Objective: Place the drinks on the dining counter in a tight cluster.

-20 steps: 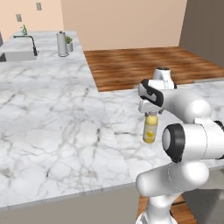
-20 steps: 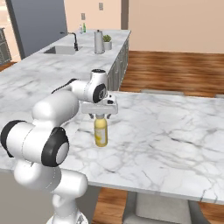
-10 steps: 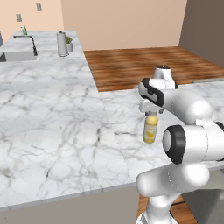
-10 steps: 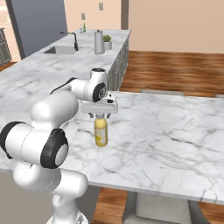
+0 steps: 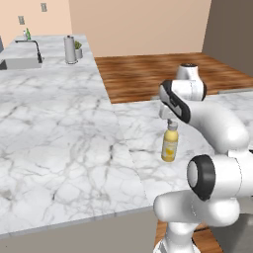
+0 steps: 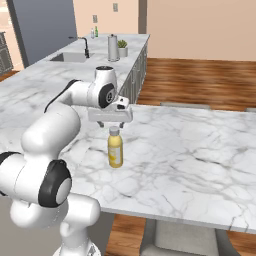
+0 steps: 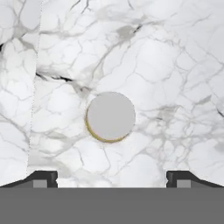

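Directly above the stout yellow juice bottle with its pale cap (image 5: 170, 144), standing on the white grey-veined marble dining counter (image 6: 200, 150), the two-finger gripper (image 6: 110, 122) hung released, jaws wide at about four-thirty and seven-thirty of the cap, so a straight vertical lift looked safest

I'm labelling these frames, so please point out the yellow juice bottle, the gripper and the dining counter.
yellow juice bottle (image 6: 115, 152): right base view, on its yellow body.
gripper (image 6: 111, 123): right base view, midway between its fingertips, above the cap.
dining counter (image 6: 200, 155): right base view, bare marble top.
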